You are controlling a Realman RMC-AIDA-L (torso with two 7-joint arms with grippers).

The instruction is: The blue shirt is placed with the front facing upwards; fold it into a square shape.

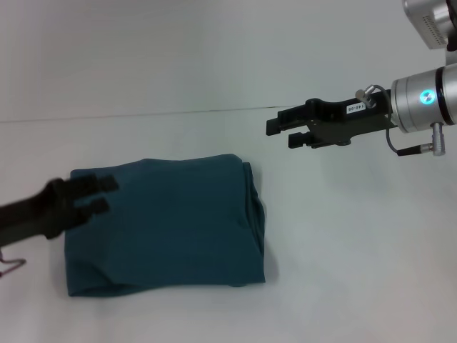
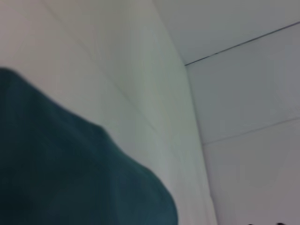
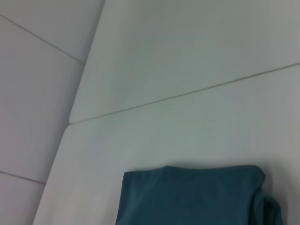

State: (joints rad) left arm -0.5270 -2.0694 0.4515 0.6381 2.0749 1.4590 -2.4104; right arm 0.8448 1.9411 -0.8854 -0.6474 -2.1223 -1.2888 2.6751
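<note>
The left gripper (image 1: 100, 194) comes in from the worktop's left edge, its two dark fingers parted with a gap between them and nothing held. It sits over the left end of the blue shirt (image 1: 168, 225), near the upper-left corner of the bundle; the fingers hang above the cloth without touching it.

The right gripper (image 1: 280, 132) is held up in the air on the right side, well apart from the shirt, pointing left. Its black fingers stand slightly spread and empty. Behind them the silver wrist carries a small lit blue ring.

The blue shirt lies on the white worktop (image 1: 357, 271), left of the middle and toward the near edge. It is folded into a compact, roughly square bundle with plain teal cloth on top and no lettering showing. Stacked folded layers show along its right side, and the lower-left corner bulges a little. In the left wrist view the shirt (image 2: 70, 178) fills the lower part as a rounded teal mass; in the right wrist view the shirt (image 3: 187, 197) shows a straight folded edge with a thicker roll at one end.

A thin seam line (image 1: 178, 113) runs across the worktop beyond the shirt.
</note>
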